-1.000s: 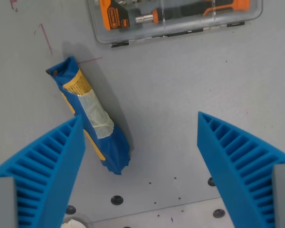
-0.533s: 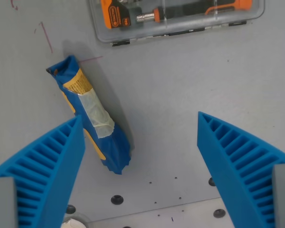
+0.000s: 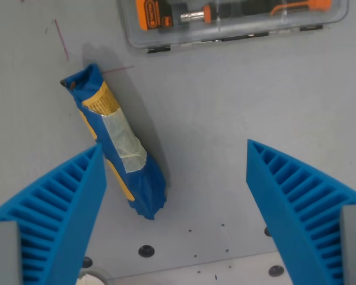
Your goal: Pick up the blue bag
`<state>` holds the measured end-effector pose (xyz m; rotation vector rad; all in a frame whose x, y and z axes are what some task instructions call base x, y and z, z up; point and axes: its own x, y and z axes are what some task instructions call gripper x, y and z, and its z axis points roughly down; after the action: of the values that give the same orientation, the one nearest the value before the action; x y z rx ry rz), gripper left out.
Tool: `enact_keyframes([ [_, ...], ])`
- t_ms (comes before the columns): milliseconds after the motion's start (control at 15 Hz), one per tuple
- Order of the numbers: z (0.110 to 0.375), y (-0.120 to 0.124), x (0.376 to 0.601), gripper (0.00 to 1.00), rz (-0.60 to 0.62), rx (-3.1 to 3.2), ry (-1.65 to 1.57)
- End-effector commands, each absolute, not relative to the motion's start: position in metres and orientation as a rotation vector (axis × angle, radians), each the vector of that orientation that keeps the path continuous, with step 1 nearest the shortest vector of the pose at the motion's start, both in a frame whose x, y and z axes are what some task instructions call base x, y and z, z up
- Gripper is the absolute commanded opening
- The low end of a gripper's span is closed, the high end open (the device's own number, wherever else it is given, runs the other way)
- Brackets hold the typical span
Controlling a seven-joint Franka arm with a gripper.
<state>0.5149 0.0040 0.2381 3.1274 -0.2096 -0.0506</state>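
Note:
The blue bag (image 3: 115, 142), a long rolled packet with a yellow label and a strip of pale tape, lies flat on the grey table, slanting from the upper left toward the lower middle. My gripper (image 3: 175, 154) hangs above the table, open, its two ribbed blue fingers (image 3: 59, 208) spread wide. The bag's lower end lies just beside the tip of the finger on the wrist view's left, not between the fingers' middle. Nothing is held.
A clear plastic case (image 3: 234, 21) with orange and black tools lies along the top edge. Red pen marks (image 3: 62, 38) run on the table near the bag's top. Several bolt holes (image 3: 146, 250) dot the table's lower part.
The whole scene has slid slightly rightward and upward in the picture, so the camera has shifted; the tool case sits further out of the top. The fingers stay spread as before.

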Motion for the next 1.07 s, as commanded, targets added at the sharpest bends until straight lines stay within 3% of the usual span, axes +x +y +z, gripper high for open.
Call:
enact_keyframes([
  [67, 0.232, 0.008, 0.514, 1.0, 0.003, 3.143, -0.055],
  [1067, 0.207, 0.022, 0.513, 1.0, 0.017, 3.141, 0.165],
])
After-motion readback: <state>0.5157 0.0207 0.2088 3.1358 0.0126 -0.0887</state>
